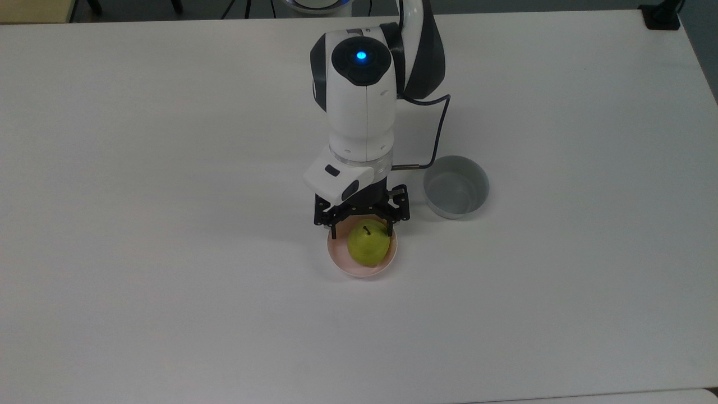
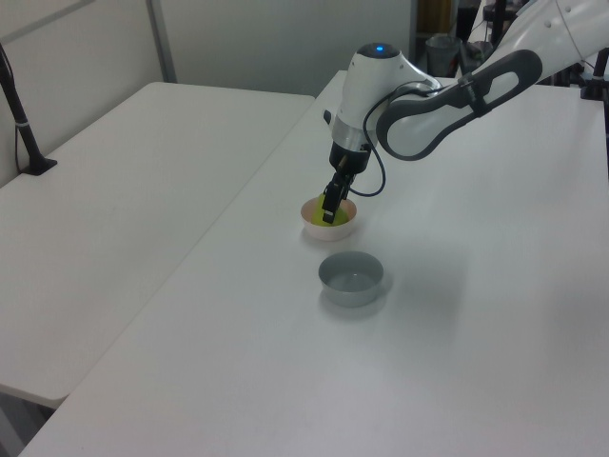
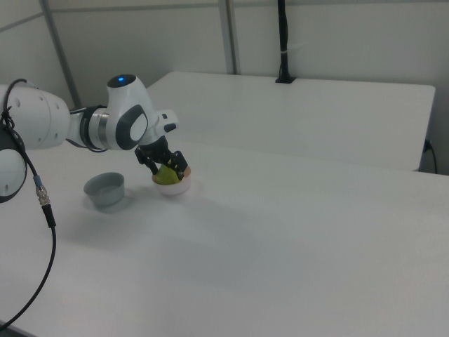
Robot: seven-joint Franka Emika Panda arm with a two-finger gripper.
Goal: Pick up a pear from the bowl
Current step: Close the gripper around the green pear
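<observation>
Pink, glossy bowl (image 1: 343,265), nearest item in the top view, standing on the white table (image 1: 168,280) and holding the yellow-green pear (image 1: 367,246), dark stem up. Gripper (image 1: 362,228): fingers spread, holding nothing, one to each side of the pear's upper half as the top view shows it, so the fruit lies directly between and just below the tips; contact cannot be told, and the pear's far side is hidden behind them. Grey bowl (image 1: 455,187): farther back, to the top view's right, apart.
</observation>
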